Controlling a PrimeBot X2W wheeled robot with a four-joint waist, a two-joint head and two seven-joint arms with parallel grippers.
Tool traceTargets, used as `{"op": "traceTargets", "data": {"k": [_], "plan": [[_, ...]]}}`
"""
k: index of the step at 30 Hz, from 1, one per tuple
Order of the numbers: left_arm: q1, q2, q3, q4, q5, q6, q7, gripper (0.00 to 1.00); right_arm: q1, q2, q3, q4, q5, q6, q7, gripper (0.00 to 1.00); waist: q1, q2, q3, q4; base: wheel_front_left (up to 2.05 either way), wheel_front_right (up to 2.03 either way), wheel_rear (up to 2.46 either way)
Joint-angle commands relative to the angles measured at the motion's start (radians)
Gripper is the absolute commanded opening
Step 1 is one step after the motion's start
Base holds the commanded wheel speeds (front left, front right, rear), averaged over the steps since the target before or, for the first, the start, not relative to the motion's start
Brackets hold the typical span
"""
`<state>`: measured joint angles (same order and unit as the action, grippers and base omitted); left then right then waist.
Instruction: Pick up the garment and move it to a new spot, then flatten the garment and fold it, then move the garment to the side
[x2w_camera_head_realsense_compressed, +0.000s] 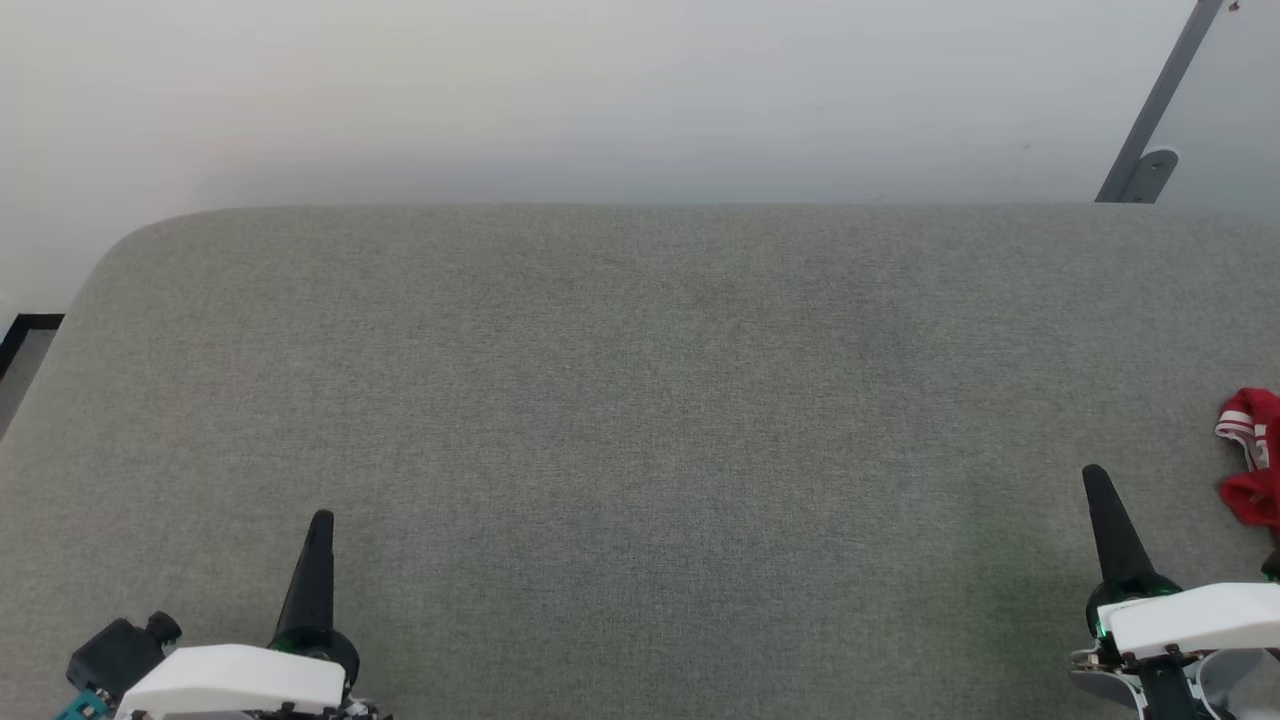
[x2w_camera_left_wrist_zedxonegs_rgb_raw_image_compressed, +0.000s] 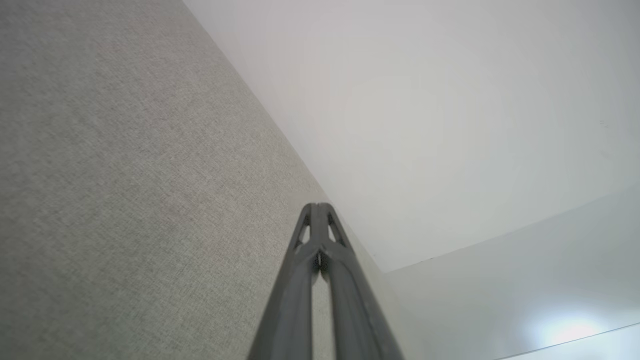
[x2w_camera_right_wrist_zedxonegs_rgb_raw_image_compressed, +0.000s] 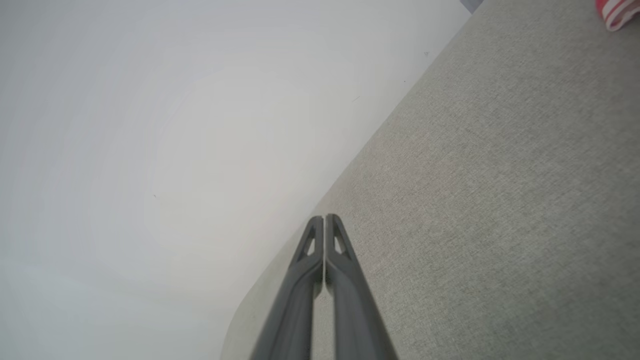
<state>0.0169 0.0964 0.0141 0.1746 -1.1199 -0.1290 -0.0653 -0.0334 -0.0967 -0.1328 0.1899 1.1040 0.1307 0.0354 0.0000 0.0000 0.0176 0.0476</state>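
Note:
The garment (x2w_camera_head_realsense_compressed: 1252, 455), red with a red-and-white striped band, lies bunched at the far right edge of the grey fabric surface (x2w_camera_head_realsense_compressed: 640, 400), cut off by the head view's border. A corner of the garment (x2w_camera_right_wrist_zedxonegs_rgb_raw_image_compressed: 616, 11) peeks into the right wrist view's top right. My right gripper (x2w_camera_head_realsense_compressed: 1095, 476) is shut and holds nothing, a little left of and below the garment. At the lower left my left gripper (x2w_camera_head_realsense_compressed: 321, 520) is shut too, its fingertips (x2w_camera_left_wrist_zedxonegs_rgb_raw_image_compressed: 316, 207) pressed together over bare fabric, far from the garment.
A pale wall (x2w_camera_head_realsense_compressed: 600, 90) rises behind the surface's far edge. A grey metal bar with a bracket (x2w_camera_head_realsense_compressed: 1150, 130) leans at the top right. The surface's left corner is rounded, with a dark strip (x2w_camera_head_realsense_compressed: 25, 335) of floor beside it.

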Motion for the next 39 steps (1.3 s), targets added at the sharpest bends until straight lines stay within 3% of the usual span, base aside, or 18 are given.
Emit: {"op": "traceTargets", "data": {"k": [1, 39], "plan": [[-0.028, 0.003, 0.006, -0.006, -0.025, -0.002, 0.006, 0.0, -0.024, 0.001, -0.001, -0.008, 0.024, 0.0, 0.005, 0.0, 0.0, 0.0, 0.0, -0.001, 0.0, 0.0, 0.0], [-0.093, -0.011, 0.043, 0.042, -0.344, -0.002, 0.098, 0.0, -0.06, 0.031, 0.013, 0.032, 0.334, 0.0, 0.053, 0.0, 0.0, 0.0, -0.008, -0.027, 0.0, 0.0, 0.0]]}}
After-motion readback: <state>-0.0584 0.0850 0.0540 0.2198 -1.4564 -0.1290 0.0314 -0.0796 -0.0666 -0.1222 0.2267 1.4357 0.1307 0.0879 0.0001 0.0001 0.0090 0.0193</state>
